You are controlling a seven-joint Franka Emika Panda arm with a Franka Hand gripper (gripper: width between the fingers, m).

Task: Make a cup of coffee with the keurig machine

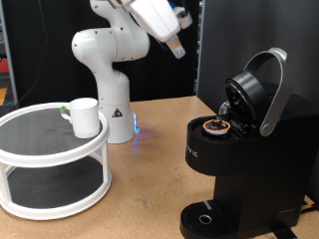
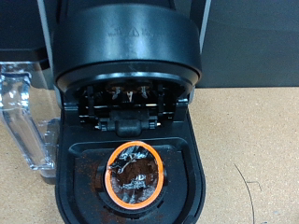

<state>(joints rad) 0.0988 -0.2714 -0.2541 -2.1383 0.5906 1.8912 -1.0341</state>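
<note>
The black keurig machine (image 1: 244,164) stands at the exterior view's right with its silver-handled lid (image 1: 271,90) raised. A brown-topped coffee pod (image 1: 215,126) sits in the open chamber. The wrist view looks into the machine (image 2: 126,42) and shows the orange-rimmed pod (image 2: 135,177) seated in the holder. The white cup (image 1: 84,117) stands on a round white two-tier stand (image 1: 40,149) at the exterior view's left. My gripper (image 1: 177,48) hangs high above the table, up and to the left of the open lid, holding nothing that I can see. Its fingers do not show in the wrist view.
The arm's white base (image 1: 110,95) stands behind the stand. The machine's clear water reservoir (image 2: 23,112) sticks out at its side. The round drip base (image 1: 204,219) under the spout holds nothing. A dark panel stands behind the machine.
</note>
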